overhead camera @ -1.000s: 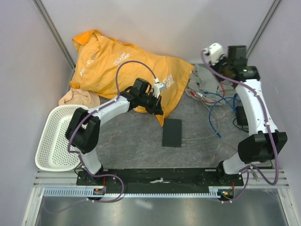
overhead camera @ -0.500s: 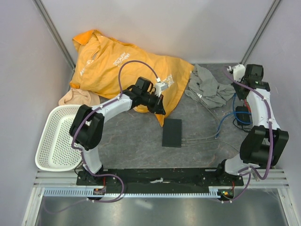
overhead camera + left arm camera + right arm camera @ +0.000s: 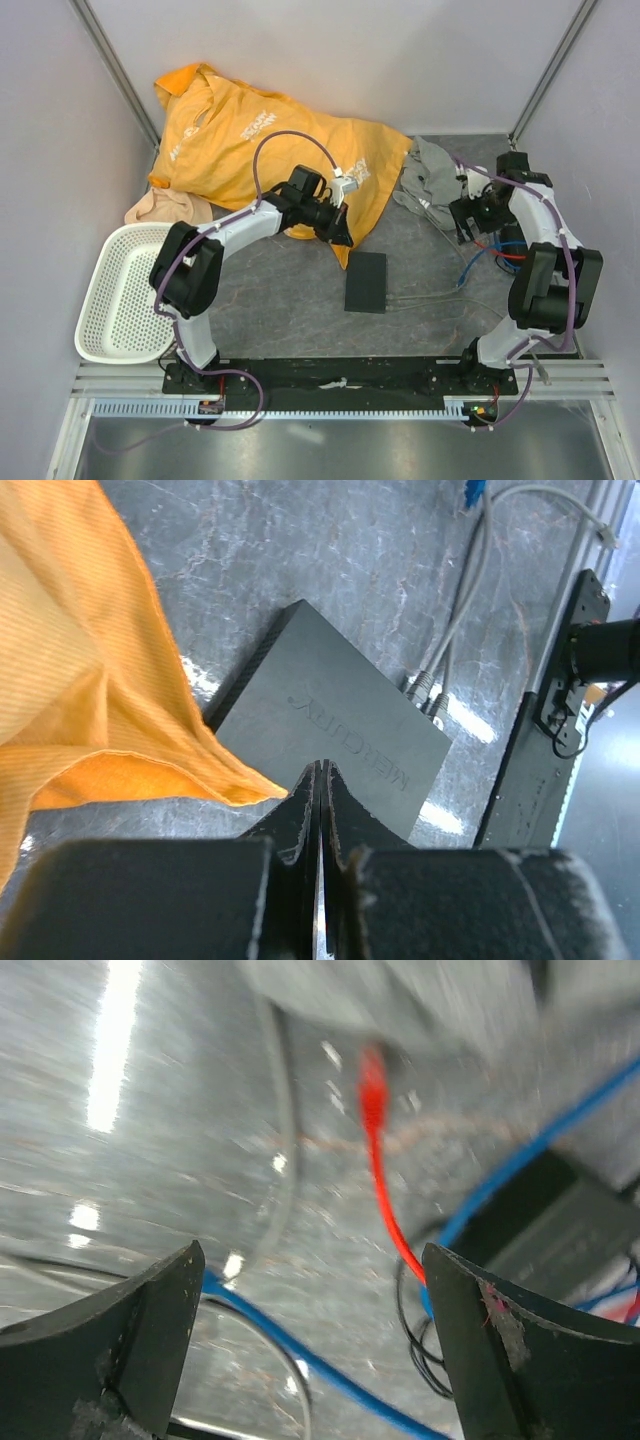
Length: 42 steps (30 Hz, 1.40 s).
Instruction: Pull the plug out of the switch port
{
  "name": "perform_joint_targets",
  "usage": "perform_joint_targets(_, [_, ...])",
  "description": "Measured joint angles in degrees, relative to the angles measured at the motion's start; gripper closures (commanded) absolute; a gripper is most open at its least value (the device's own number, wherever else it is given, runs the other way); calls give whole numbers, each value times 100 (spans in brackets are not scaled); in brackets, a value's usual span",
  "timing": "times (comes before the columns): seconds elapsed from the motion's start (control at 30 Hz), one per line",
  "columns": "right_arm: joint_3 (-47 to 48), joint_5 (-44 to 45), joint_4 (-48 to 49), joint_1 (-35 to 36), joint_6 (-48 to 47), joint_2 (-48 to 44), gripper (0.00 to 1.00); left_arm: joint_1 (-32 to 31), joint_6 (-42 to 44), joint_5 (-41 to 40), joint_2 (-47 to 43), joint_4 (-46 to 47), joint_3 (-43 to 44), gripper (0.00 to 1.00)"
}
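The switch is a flat matte-black box (image 3: 366,281) in the middle of the table, also seen in the left wrist view (image 3: 340,720). Two grey-cabled plugs (image 3: 425,688) sit in the port on its right edge (image 3: 388,297). My left gripper (image 3: 336,233) hovers just behind the box over the orange shirt's corner, its jaws shut on nothing (image 3: 320,772). My right gripper (image 3: 470,215) is off to the right, well away from the box. It stands open (image 3: 310,1260) above a red cable (image 3: 378,1160) and a blue cable (image 3: 300,1350), holding nothing.
An orange shirt (image 3: 260,140) covers the back left, with a beige cloth (image 3: 165,207) and a white basket (image 3: 120,295) at the left. A grey cloth (image 3: 435,180) lies at the back right. Loose blue cable (image 3: 480,258) and a black power brick (image 3: 540,1220) lie right.
The right arm has swung from the back right corner down and left over the cables, and its jaws have opened. The left arm has barely moved.
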Motion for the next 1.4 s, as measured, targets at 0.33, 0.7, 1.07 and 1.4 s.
perform_joint_targets(0.33, [321,-2470,-667,1248,-293,-516,12,-111,81,861,46,310,-378,96])
perform_joint_targets(0.7, [378,-3600,-2208,1320,-1950,2181,27,-267,566,1235,321,446,-820,98])
perform_joint_targets(1.07, [146,-3993,-2568,1534,-2194,2903,31,-1001,1639,844,-695,214,-2157,98])
perform_joint_targets(1.4, [179,-4304,-2726,1679,-1952,3198,33,-1633,1917,-271,-492,474,-2221,98])
